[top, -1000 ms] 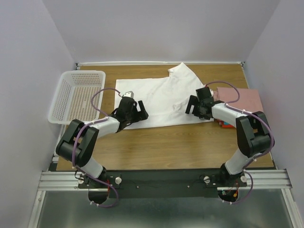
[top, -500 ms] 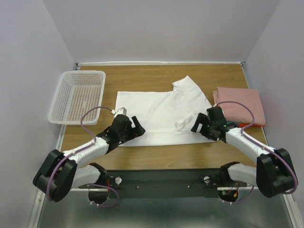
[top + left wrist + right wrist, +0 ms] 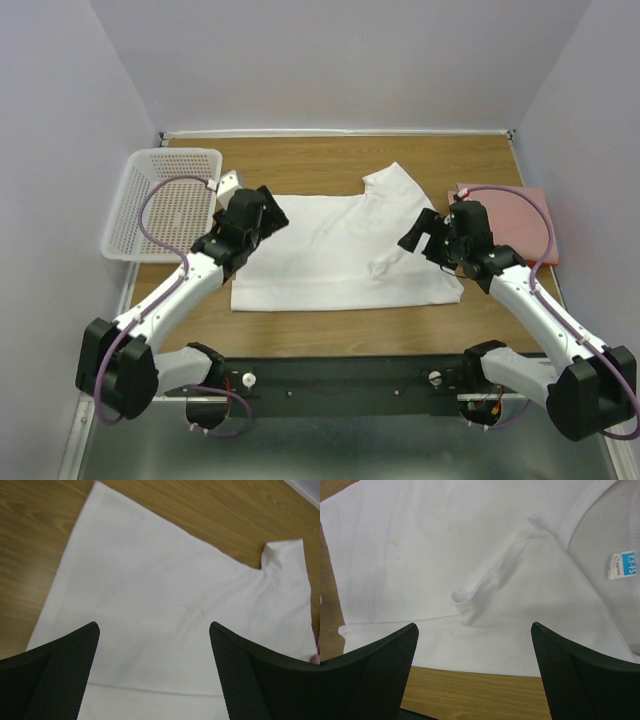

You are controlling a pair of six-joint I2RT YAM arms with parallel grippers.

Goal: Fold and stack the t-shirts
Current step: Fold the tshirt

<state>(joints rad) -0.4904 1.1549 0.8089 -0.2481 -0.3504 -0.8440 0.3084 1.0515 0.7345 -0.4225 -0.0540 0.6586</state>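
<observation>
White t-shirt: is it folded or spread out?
Spread out: the white t-shirt lies flat across the table, one sleeve sticking out.

Matt white cloth shirt on smooth wood-grain table

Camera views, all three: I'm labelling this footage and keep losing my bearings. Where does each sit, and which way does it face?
Top external: above and behind the arms, facing down at the table, white t-shirt, basket and pink shirt; both arms show.
Left wrist: behind the left gripper, facing down at plain shirt cloth; its open fingers show.
Right wrist: behind the right gripper, facing down at the collar label; open fingers show.
Shared: all see that t-shirt.
</observation>
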